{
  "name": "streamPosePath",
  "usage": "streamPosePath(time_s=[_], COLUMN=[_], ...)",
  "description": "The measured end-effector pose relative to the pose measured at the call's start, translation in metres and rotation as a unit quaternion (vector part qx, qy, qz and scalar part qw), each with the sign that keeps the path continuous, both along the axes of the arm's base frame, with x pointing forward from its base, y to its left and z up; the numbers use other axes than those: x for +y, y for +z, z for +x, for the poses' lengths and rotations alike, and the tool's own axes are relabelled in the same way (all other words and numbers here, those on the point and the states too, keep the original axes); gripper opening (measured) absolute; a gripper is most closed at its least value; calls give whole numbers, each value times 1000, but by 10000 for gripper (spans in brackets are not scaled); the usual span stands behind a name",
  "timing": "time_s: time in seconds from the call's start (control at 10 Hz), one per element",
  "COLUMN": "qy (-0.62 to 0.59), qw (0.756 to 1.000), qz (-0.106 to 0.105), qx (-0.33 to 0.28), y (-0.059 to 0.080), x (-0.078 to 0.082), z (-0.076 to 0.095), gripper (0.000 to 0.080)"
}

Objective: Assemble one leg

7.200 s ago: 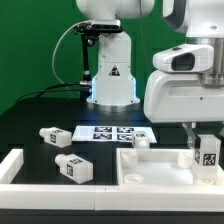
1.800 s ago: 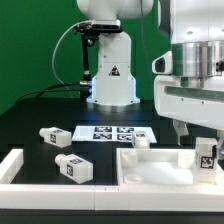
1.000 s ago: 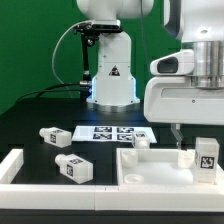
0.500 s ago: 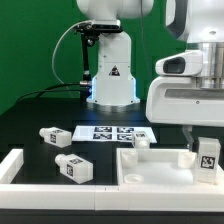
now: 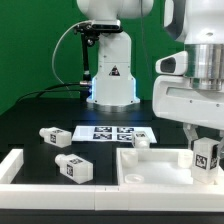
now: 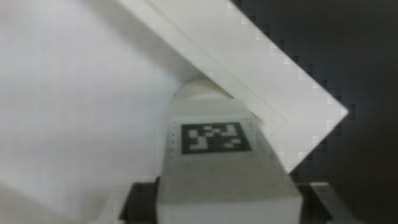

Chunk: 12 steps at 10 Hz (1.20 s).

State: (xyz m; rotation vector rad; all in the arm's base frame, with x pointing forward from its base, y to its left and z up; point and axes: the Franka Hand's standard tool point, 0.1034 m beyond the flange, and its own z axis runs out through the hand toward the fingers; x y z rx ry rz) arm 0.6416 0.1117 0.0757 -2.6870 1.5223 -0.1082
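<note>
Exterior view shows the hand [image 5: 205, 143] low at that view's right side, hanging from the arm's bulky white wrist housing, with the leg [image 5: 207, 156] between its two dark fingers [image 5: 192, 137]. One side of the leg's blocky end faces the camera, its square black-and-white tag plainly readable, and the post sits just above the far right portion of the big white panel [image 5: 150, 170] with raised rims. Whether the leg's lower end touches the panel cannot be told from here.

Wrist view looks straight down the leg [image 6: 217, 150]: the tagged face is centred between the two dark pads [image 6: 139, 202], which press against its sides, so the hand is closed on it, open only as wide as the leg's body. Beyond the leg's rounded tip lies the white panel [image 6: 71, 110], with one raised rim running diagonally past the tip and dark desk [image 6: 347, 45] beyond that rim.

Away from the hand, toward the exterior view's left, two more tagged posts lie on the black desk [image 5: 30, 115]: one [image 5: 55, 135] near the marker board [image 5: 118, 132], and another [image 5: 73, 168] nearer the camera beside the panel's rim. A further small white post [image 5: 141, 141] rests at the panel's far edge, between the marker board and the hand. Behind everything stands the white robot base [image 5: 111, 75] against a green backdrop.
</note>
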Motion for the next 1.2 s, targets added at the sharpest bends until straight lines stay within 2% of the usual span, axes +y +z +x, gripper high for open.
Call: streamPosePath(time_s=[0.2,0.3,0.5,0.6,0.7,0.8,1.0,1.2], qy=[-165,-239,-225,-163,-61,41,128,186], qw=[986,970,973,986,998,999,992,982], qz=[29,49,49,40,31,23,15,9], qx=[0,1,1,-1,-5,-11,-16,-18], y=[-1,-1,-1,-1,0,0,0,-1], x=[1,2,2,1,0,1,10,5], z=[-1,-1,-2,-2,0,2,-1,0], gripper=[285,285,285,384,523,612,638,647])
